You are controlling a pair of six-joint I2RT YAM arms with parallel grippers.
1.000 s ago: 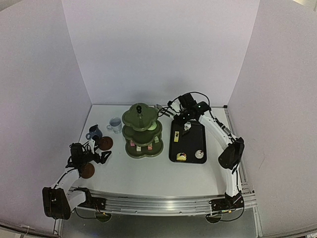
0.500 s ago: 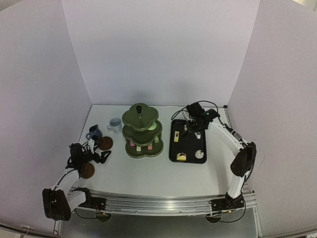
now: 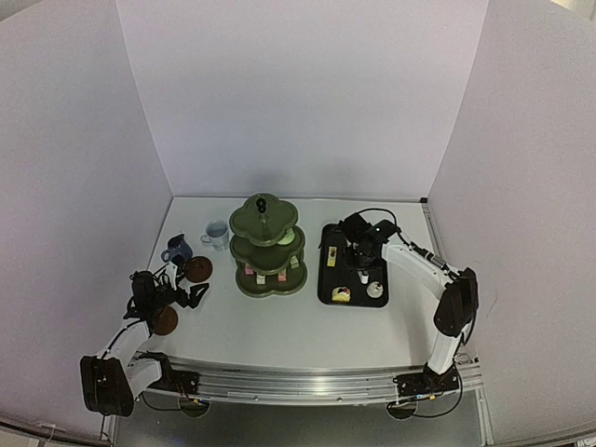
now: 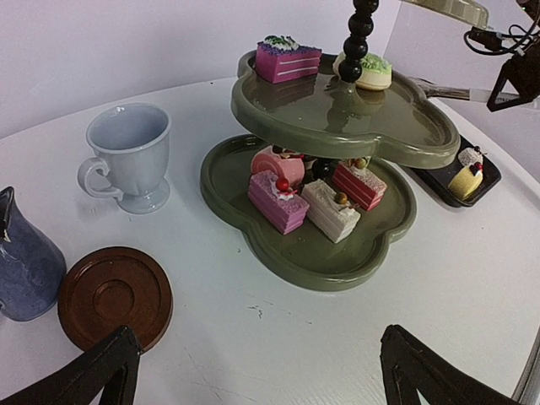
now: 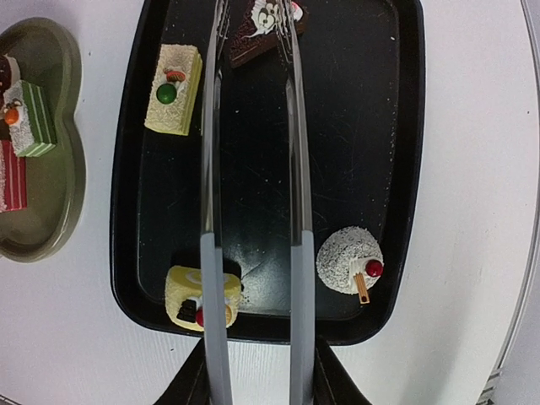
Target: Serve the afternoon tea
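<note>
Four cakes line the rim of the black tray, its middle bare. Right gripper clamped on metal tongs above it. Left gripper spread wide, empty, near two saucers. A mug and a jug behind them; one stand mid-table, just left of tray. Near edge of table bare.

Stand mid-worktop, cakes on its tiers. Tray just right of it, four more cakes in it, tongs above. A mug and a jug left of stand, saucers in front of them.
</note>
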